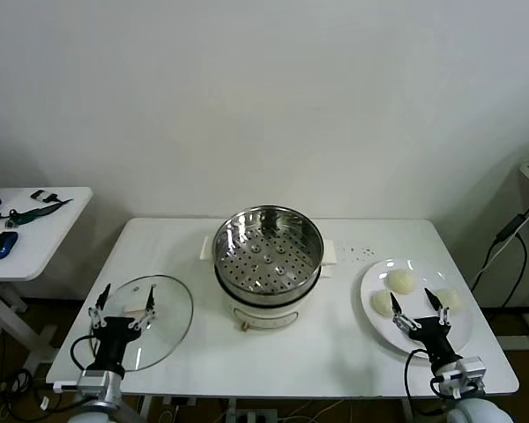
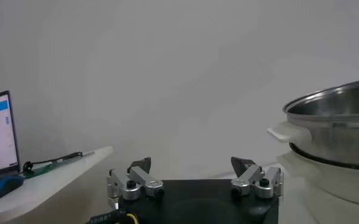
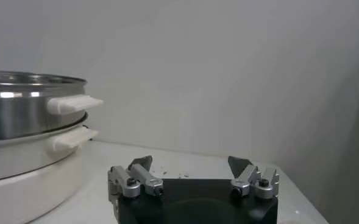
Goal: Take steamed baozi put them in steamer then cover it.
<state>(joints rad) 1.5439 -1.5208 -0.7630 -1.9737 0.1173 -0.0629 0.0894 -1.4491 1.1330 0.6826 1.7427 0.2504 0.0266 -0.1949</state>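
Shiny perforated steel steamer (image 1: 267,257)

steamer (image 1: 267,256) table centre | cover (image 1: 159,317) left of it | baozi (image 1: 400,281) on plate (image 1: 376,322), right

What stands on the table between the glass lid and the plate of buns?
In the head view, the steamer on its white pot base stands mid-table, between the glass lid on the robot's left and the plate of buns on its right.

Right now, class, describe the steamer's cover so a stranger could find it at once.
On the white table, start at the steel steamer in the middle. The cover lies flat on the robot's left of it, under the open left gripper. Unlike the white plate opposite, it is clear glass.
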